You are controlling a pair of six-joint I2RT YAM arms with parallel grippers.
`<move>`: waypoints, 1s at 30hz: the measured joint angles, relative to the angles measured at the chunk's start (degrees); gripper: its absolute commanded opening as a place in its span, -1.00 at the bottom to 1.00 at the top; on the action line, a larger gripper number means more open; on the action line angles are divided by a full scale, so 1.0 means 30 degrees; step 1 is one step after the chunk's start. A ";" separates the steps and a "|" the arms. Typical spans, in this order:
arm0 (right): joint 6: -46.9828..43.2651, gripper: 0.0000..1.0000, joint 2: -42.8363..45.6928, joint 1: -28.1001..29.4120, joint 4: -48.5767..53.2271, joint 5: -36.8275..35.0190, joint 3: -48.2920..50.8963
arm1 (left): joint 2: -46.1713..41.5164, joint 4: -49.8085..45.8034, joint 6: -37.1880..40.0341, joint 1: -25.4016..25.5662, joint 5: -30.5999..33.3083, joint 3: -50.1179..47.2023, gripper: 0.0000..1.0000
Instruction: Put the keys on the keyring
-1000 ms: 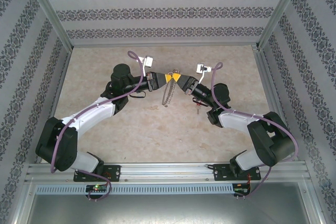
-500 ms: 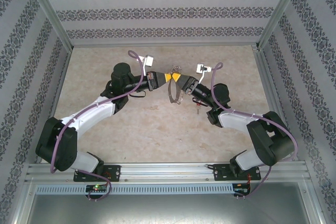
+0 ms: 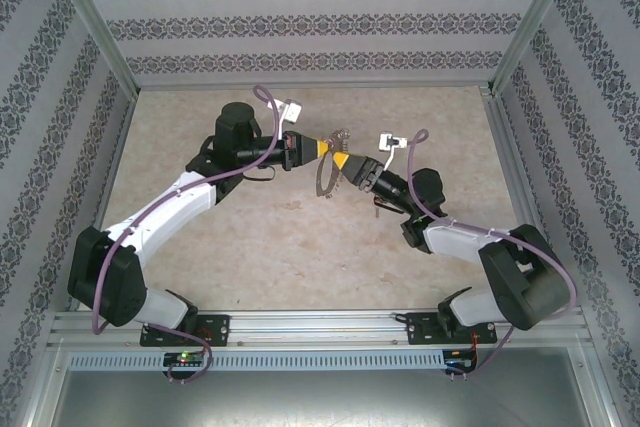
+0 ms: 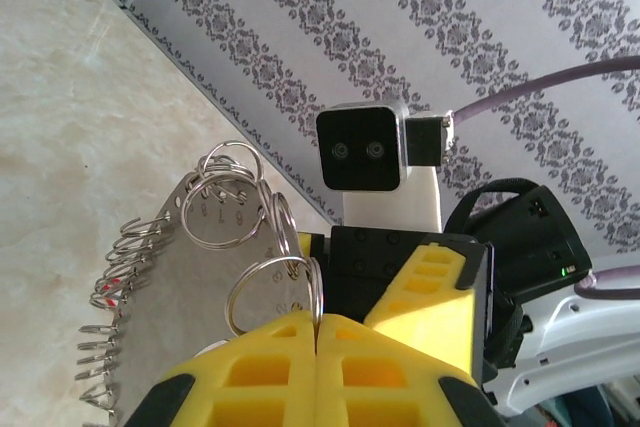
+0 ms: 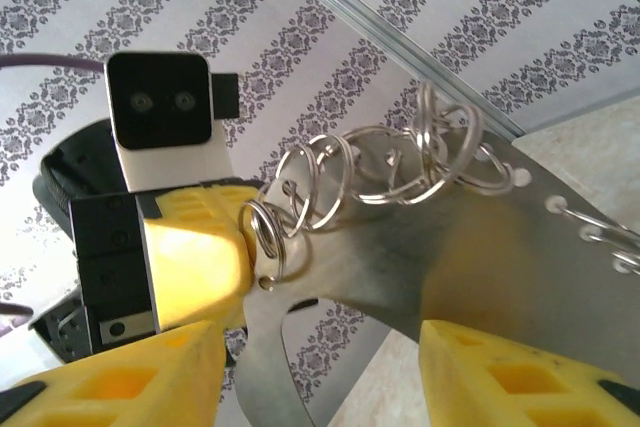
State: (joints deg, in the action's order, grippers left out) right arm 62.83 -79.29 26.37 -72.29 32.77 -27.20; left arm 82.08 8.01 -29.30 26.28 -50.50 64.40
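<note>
- Progress is slim: the large thin grey metal keyring (image 4: pixel 175 287) is up off the pale marbled desk (image 3: pixel 250 247), hanging between the two arms. As far as I can see, no key is threaded on it.
- Left gripper (image 3: pixel 319 147) has its yellow fingers pressed together on one small silver split ring (image 4: pixel 231 299) at the keyring's rim, so it carries the whole thing.
- Right gripper (image 3: pixel 344 161) has its fingers spread apart, straddling the grey band with a gap on both sides and holding nothing.
- Tiny red-headed key (image 3: pixel 378 208): a reddish speck on the desk just beside the right arm's wrist looks like it, though it is too small to be sure. If that is the key, it lies untouched.
- Left to do, by my judgement: fetch the key, bring it to a split ring and work it on, which is nearly the whole job.
- Overhead view gives the layout, with both grippers nose to nose above mid-desk and the keyring dangling as a thin loop.
- Wrist views give the detail, showing the loop as a flat band with punched holes that carry split rings.
- Right wrist view shows the open gap between its fingers, and the left wrist view shows its closed seam.
- Left wrist view also catches red flecks among the far-edge rings, too small to identify.
</note>
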 measured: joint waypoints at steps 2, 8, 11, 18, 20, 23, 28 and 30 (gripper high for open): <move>-0.0117 -0.15 0.0357 -0.0124 0.0182 0.0284 0.0175 | 0.0058 -0.0852 0.0612 0.0000 -0.0204 0.0423 -1.00; -0.0372 -0.23 0.1042 -0.0226 0.0328 0.0911 0.0197 | 0.0576 -0.2565 0.1668 0.0000 -0.0794 0.1020 -1.00; -0.0415 -0.20 0.1042 -0.0226 0.0379 0.0991 0.0197 | 0.0823 -0.3009 0.1821 -0.0007 -0.0998 0.1049 -1.00; -0.0401 -0.15 0.0495 -0.0226 0.0393 0.1115 -0.0313 | 0.0874 -0.3410 0.2018 -0.0007 -0.1246 0.1144 -1.00; -0.0379 -0.15 0.0342 -0.0226 0.0386 0.1115 -0.0430 | 0.0874 -0.3424 0.2069 -0.0007 -0.1253 0.1158 -1.00; -0.0350 -0.16 0.0153 -0.0226 0.0364 0.1107 -0.0546 | 0.0874 -0.3432 0.2091 -0.0007 -0.1253 0.1158 -1.00; -0.0240 -0.32 -0.0022 -0.0226 0.0306 0.1115 -0.0707 | 0.0874 -0.3424 0.2084 -0.0007 -0.1311 0.1158 -1.00; -0.0153 -0.40 -0.0022 -0.0226 0.0306 0.1173 -0.0736 | 0.0874 -0.3424 0.2084 -0.0007 -0.1326 0.1158 -1.00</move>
State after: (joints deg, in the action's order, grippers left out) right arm 62.37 -79.35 25.69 -71.37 36.29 -29.41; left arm 84.71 -2.26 -23.05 26.26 -54.48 67.88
